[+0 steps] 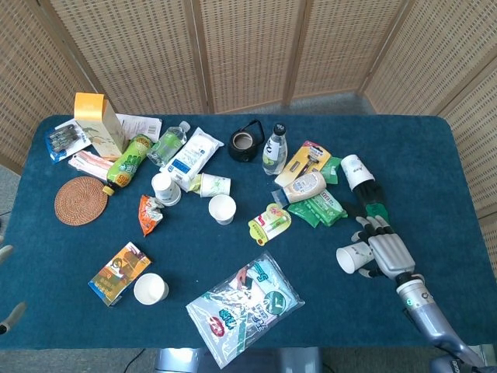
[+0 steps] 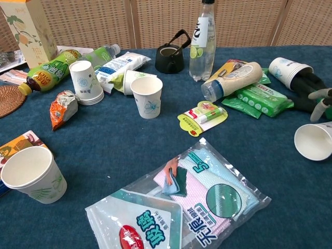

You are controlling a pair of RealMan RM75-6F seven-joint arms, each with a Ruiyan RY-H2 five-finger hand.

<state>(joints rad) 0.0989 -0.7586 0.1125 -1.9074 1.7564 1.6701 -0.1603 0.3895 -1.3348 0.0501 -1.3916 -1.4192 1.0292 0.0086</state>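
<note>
My right hand (image 1: 384, 250) lies at the table's right side over the closed end of a white paper cup (image 1: 353, 258) tipped on its side. Its fingers (image 2: 320, 101) are open on either side of the cup (image 2: 314, 141), whose mouth points left. Just behind the hand lie dark green gloves (image 1: 371, 203) tucked into another tipped paper cup (image 1: 354, 169). Of my left hand (image 1: 6, 317) only grey fingertips show at the lower left edge of the head view, off the table; nothing shows in them.
The blue table (image 1: 435, 155) is littered: cloth packet (image 1: 245, 305), upright cups (image 1: 151, 288) (image 1: 223, 208), lip balm card (image 1: 269, 223), wipes (image 1: 320, 208), lotion bottle (image 1: 299, 186), soda bottle (image 1: 273, 149), black teapot (image 1: 246, 142), woven coaster (image 1: 81, 200), orange carton (image 1: 99, 124). Wicker screens stand behind.
</note>
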